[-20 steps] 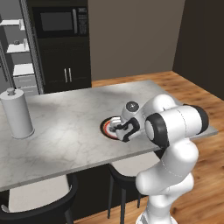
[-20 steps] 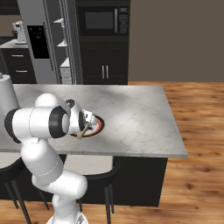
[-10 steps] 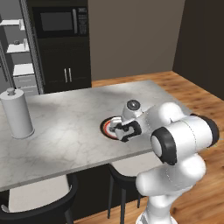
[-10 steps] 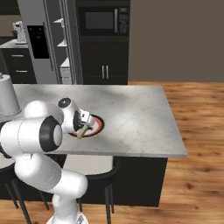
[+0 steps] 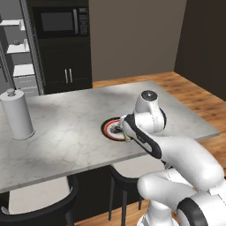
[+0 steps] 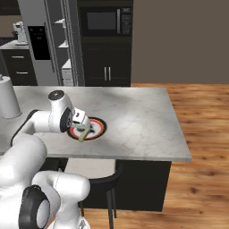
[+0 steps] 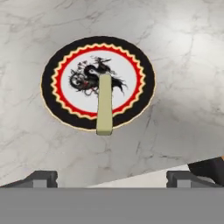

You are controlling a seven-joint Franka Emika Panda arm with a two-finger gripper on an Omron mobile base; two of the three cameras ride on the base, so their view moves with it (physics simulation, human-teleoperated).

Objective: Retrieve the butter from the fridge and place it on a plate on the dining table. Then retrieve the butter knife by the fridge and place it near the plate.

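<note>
**Butter lies on the plate, pincer spread wide above it**

Well off to the pincer's left, at the far end of the dining table (image 5: pixel 66 132), a grey cylinder (image 5: pixel 16 114) stands upright on the marble. Behind that end rises the fridge (image 6: pixel 42 42), grey with its black dispenser panel, white shelves showing beside the door. Next along the back wall are the black cabinets (image 6: pixel 106 67) with a microwave (image 6: pixel 103 20) set in them.

Then the pincer (image 7: pixel 111 177) itself: its two dark tips sit far apart with nothing between them (seen from the hand camera). Just beyond them lies the plate (image 7: pixel 61 65), flat on the table near the front edge. The butter (image 7: pixel 104 104) rests on the plate, one end at the dark patterned centre, the other reaching out over the rim towards the pincer.

To the pincer's right the marble runs on to the table's end, and past it is wooden floor (image 6: pixel 201 112).
</note>
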